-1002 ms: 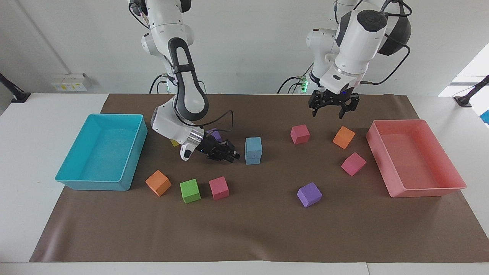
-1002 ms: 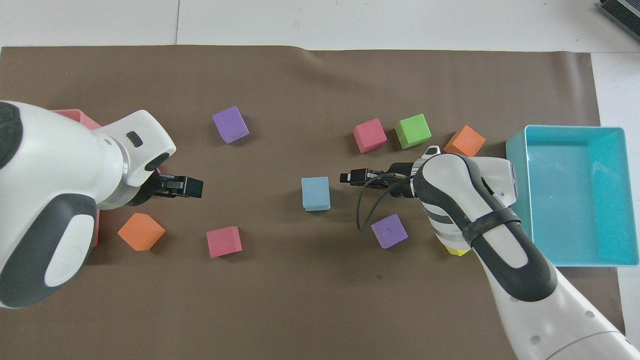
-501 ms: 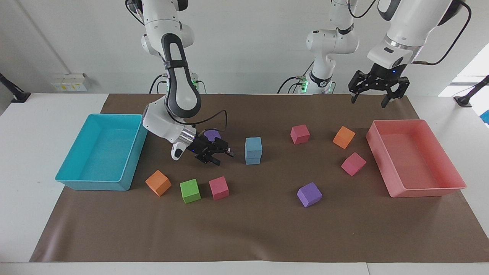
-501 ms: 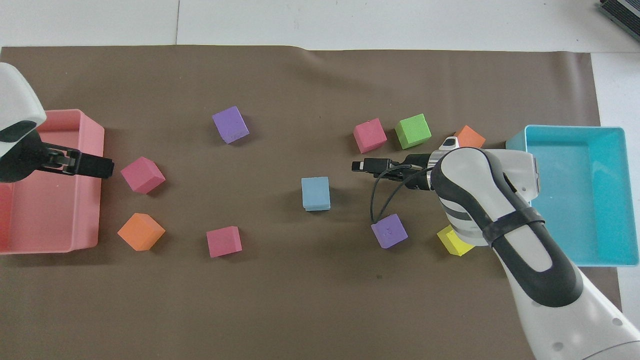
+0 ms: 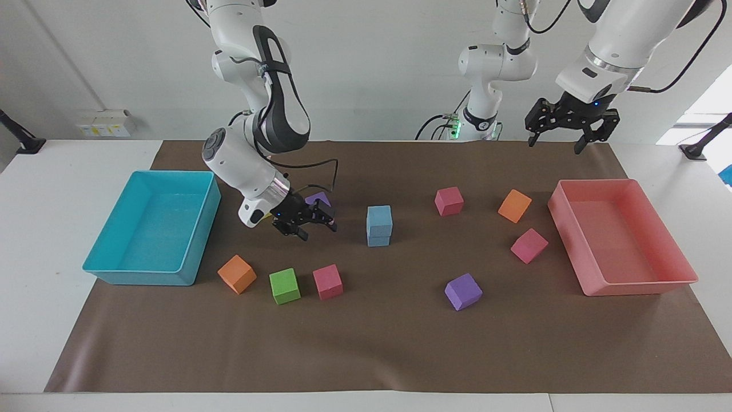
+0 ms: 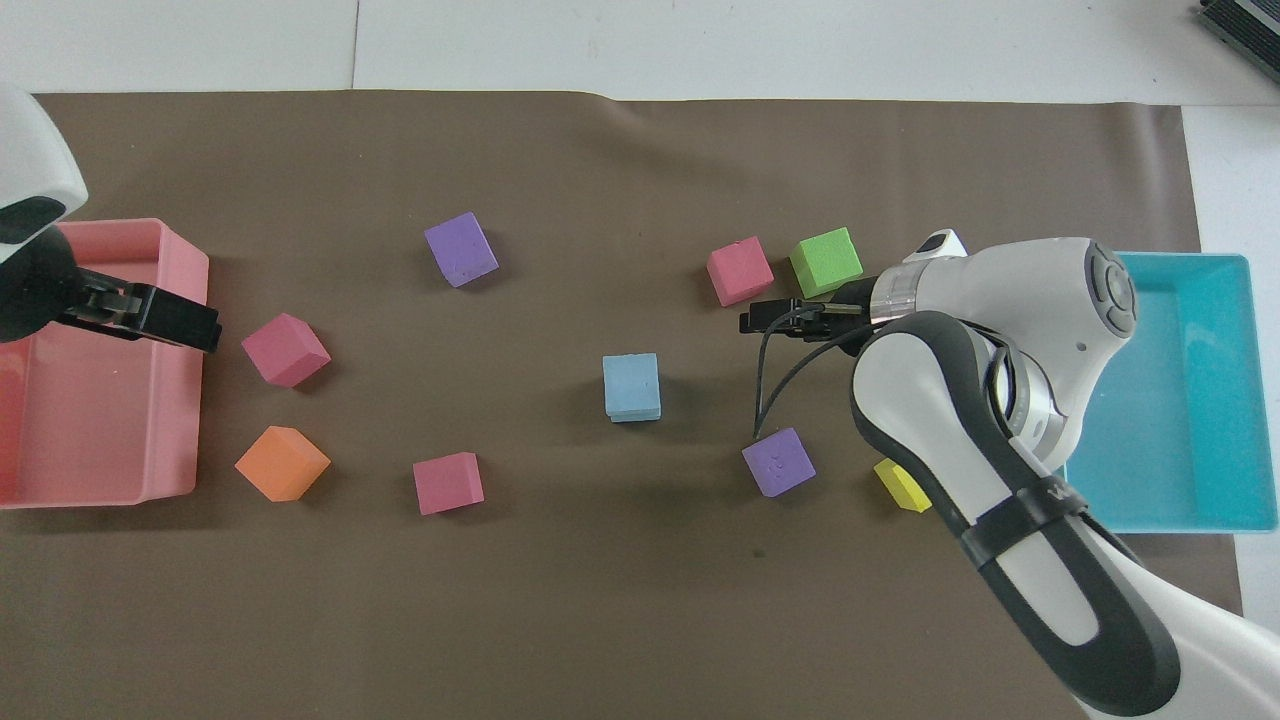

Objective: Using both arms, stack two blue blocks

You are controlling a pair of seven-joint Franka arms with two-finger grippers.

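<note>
A plain white wall [image 5: 366,68] fills the top of the frame. Below it, a brown mat [image 5: 366,343] covers a white table [image 5: 34,320].

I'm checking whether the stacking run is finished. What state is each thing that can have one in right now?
blue blocks: stacked one on the other, upright, free of both grippers.
right gripper: open, empty, low over the mat beside the stack.
left gripper: open, empty, raised near the pink tray.
cyan tray: empty.
pink tray: empty.
</note>
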